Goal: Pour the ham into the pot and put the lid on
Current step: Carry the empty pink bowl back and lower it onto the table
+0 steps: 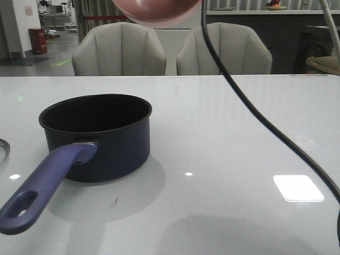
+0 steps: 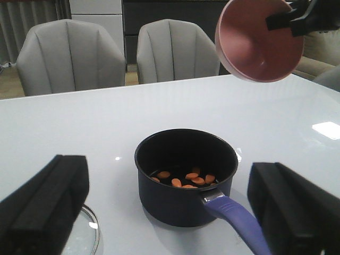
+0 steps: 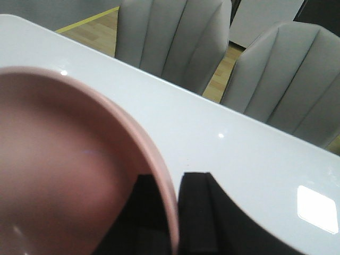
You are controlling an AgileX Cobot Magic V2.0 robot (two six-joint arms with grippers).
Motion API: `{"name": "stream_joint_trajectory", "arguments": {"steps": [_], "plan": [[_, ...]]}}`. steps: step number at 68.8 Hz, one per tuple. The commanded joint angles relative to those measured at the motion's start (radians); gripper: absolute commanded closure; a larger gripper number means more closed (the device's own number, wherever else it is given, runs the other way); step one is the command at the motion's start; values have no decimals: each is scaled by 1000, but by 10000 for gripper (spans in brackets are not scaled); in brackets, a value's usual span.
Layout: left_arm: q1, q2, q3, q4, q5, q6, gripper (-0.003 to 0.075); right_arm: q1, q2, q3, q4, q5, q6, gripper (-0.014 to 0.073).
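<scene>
The dark navy pot point(image 1: 101, 141) stands on the white table, left of centre, its purple-blue handle point(image 1: 45, 186) pointing toward me. Orange ham point(image 2: 186, 178) bits lie on its black bottom. High over the table my right gripper point(image 3: 172, 183) is shut on the rim of a tipped, empty salmon-pink bowl point(image 2: 260, 40), whose underside shows at the top of the front view point(image 1: 156, 10). My left gripper point(image 2: 170, 204) is open, hovering on the near side of the pot. The glass lid point(image 2: 87, 234) lies flat beside the pot, mostly hidden behind a left finger point(image 2: 45, 207).
A black cable point(image 1: 255, 106) hangs across the right half of the front view. Two grey chairs point(image 1: 119, 50) stand behind the table's far edge. A sliver of the lid's steel rim point(image 1: 4, 151) shows at the left border.
</scene>
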Motion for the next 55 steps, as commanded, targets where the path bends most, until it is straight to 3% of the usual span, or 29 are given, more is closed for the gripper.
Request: {"name": "stream_joint_trajectory", "arguments": {"steps": [1,23,34,55], "plan": [[-8,10,-26,-13,-84,-2,64,-3,-53,-29,-19,23,-13,460],[-8,10,-26,-13,-84,-2,64,3,-53,-24,-19,95,-14,460],[-8,10,-26,-13,-84,-2,64,-26,-63,56,-19,158,-3,460],[-8,10,-26,-13,-84,-2,64,-123,-193,257,-100,279,211,460]]}}
